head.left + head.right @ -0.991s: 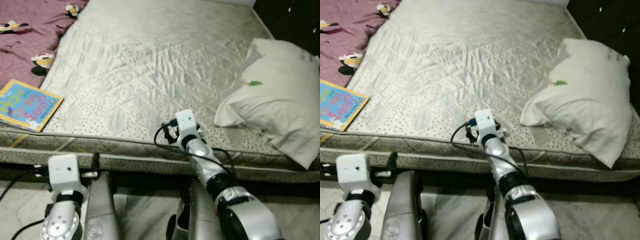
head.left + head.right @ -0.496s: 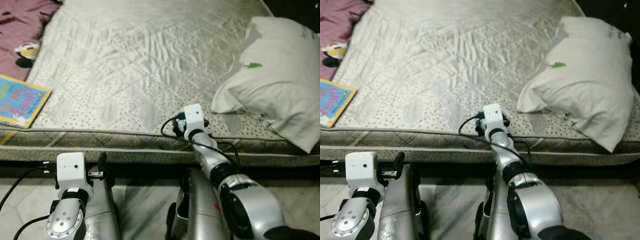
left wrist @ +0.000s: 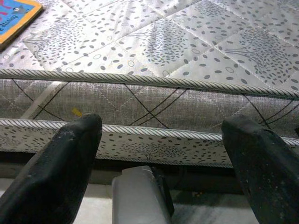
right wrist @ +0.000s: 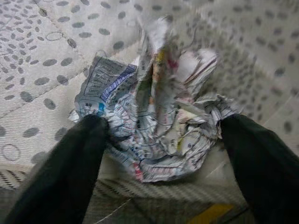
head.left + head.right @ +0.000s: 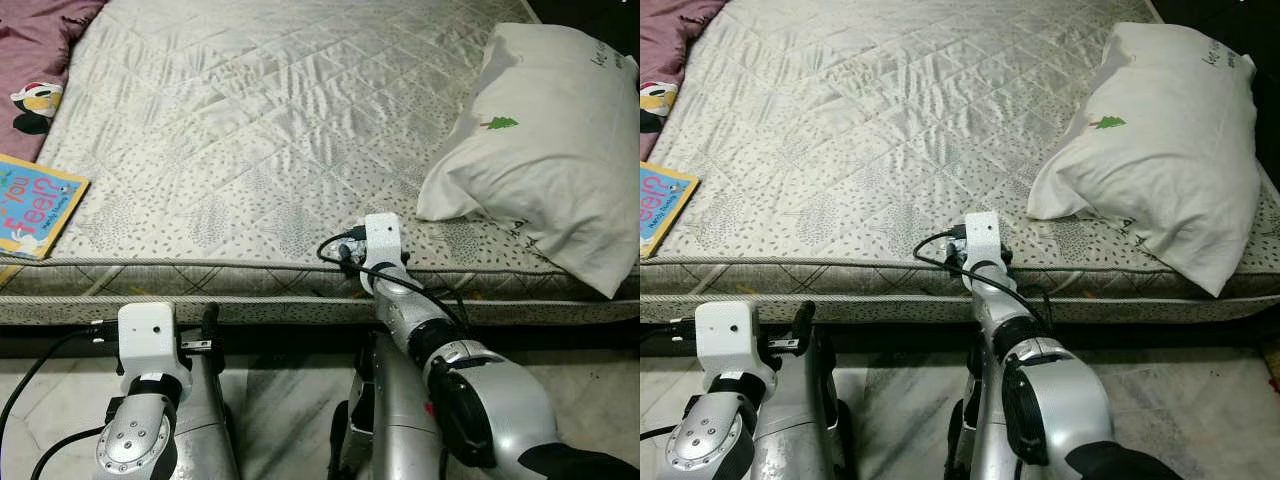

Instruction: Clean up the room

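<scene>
My right gripper (image 4: pixel 159 135) has both fingers spread around a crumpled newspaper wad (image 4: pixel 154 116) at the mattress (image 5: pixel 260 130) front edge, touching its sides. My left gripper (image 3: pixel 159 154) hangs open, low before the mattress side. A white pillow (image 5: pixel 540 150) lies to the right, a picture book (image 5: pixel 30 205) at the left edge, marble floor (image 5: pixel 270 400) below.

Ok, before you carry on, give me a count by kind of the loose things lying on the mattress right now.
Pillow: 1
Children's book: 1
Crumpled newspaper wad, between the right gripper's open fingers at the mattress edge: 1
Maroon blanket with a cartoon print: 1
Total: 4
</scene>
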`<state>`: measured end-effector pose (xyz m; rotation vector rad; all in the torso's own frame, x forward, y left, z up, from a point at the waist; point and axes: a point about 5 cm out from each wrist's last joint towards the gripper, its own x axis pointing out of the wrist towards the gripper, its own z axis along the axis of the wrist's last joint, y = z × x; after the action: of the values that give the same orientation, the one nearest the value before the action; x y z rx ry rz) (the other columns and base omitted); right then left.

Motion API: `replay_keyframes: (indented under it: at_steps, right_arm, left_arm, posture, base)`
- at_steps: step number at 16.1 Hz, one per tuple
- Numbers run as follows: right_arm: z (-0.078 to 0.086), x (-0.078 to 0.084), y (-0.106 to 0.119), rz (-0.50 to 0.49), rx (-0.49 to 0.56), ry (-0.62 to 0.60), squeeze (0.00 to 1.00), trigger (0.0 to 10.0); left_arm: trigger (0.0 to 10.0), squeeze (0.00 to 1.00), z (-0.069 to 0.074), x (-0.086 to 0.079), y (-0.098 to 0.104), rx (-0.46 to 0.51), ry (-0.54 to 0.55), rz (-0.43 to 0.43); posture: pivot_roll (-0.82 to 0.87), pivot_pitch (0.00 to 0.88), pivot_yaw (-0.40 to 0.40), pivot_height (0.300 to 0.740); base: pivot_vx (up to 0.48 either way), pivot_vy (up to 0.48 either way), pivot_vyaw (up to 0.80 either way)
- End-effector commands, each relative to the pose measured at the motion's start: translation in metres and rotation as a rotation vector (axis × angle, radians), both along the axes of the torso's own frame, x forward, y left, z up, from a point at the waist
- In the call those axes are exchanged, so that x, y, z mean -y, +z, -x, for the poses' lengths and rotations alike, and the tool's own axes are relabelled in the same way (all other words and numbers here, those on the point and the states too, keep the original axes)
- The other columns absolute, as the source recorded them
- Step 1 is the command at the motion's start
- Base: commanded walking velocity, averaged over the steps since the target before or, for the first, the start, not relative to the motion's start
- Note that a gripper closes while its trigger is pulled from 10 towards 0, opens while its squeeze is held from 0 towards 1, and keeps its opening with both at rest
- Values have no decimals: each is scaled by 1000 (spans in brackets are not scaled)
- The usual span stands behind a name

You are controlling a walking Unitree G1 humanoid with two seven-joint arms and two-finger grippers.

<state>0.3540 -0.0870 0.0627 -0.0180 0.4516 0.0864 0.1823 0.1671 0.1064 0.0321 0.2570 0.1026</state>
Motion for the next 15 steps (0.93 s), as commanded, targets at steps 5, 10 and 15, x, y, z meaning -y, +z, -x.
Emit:
replay_keyframes:
  at_steps: [5,10,15]
  right_arm:
    - [6,-2,-9,-46,-69,-13,0,0]
    - [2,1,-5,-44,-51,-18,0,0]
    - [4,6,-9,-41,-59,-25,0,0]
  left_arm:
    - [10000,0,-3,-1,1,6,9,-11]
    - [10000,0,-5,-2,1,13,11,-18]
    - [10000,0,-7,-2,0,18,11,-23]
  posture:
    - [182,183,-124,526]
    - [180,175,-126,526]
    - [184,161,-130,526]
  base:
    - [0,0,0]
    - [0,0,0]
    - [0,0,0]
